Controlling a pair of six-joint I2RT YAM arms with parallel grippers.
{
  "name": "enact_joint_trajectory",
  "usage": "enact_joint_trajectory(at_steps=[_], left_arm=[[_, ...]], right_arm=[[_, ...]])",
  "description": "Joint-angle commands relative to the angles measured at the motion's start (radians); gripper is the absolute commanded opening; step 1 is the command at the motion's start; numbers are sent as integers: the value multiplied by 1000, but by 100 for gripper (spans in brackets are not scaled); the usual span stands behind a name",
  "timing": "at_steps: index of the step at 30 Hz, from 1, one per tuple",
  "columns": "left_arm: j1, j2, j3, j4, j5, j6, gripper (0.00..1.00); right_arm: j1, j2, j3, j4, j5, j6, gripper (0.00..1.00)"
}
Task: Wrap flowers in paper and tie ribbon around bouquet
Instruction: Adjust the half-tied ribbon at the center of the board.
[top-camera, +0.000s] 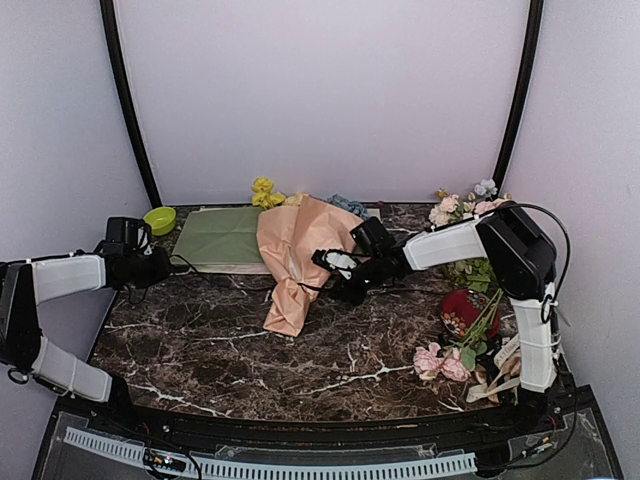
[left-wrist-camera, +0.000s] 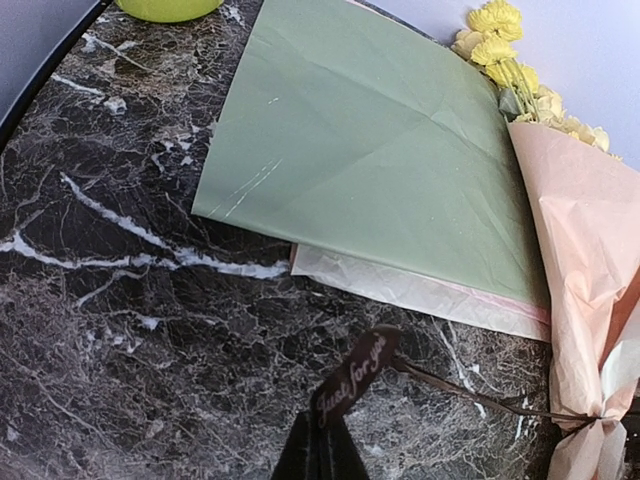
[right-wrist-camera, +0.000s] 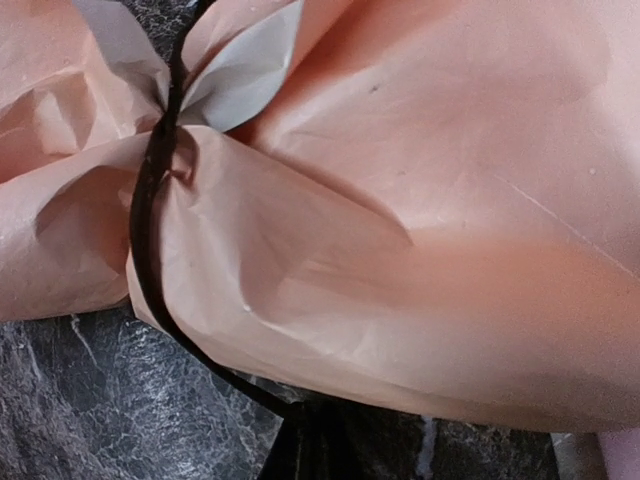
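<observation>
From above, the bouquet lies on the marble table, just right of a green sheet; the flowers poke out of its far, wide end, and the narrow end points toward the arms; the ribbon runs as a thin dark line from the cone's waist out to the left gripper, while the right gripper sits against the cone's right flank. A small green bowl stands at the far left corner; I cannot tell what, if anything, is in it.

The left wrist view shows that gripper pinched shut on the ribbon's printed end; the strand leads from there to the cinched paper.

The right wrist view shows the ribbon looped around the gathered waist; the loop bites into the paper, and one strand drops into the right gripper's closed fingertips, so it appears to have hold of that strand.

The paper looks thin, light and quick to crease; a hard pull would likely tear it or drag the whole cone along the table. The ribbon is narrow and limp and probably slips easily, so it is best held near its ends, with the cone steadied at the waist.
</observation>
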Motion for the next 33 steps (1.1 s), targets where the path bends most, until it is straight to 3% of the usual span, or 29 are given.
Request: enact_joint_trajectory(at_steps=[1,13,27,33], left_arm=[[-4,-70,4,-38,-16,-2,0],[-5,-260,-144,-166,-51,-83,0],[-5,-364,-179,-293,-175,-68,0],[-16,-425,-198,-266,-132,-48,0]], right_arm=[[6,-35,-10,2,38,-7,0],[-96,-231,-300,10,66,198,0],[-116,-310,-434,3,77,293,0],[-93,-359,-465,-9,38,286,0]])
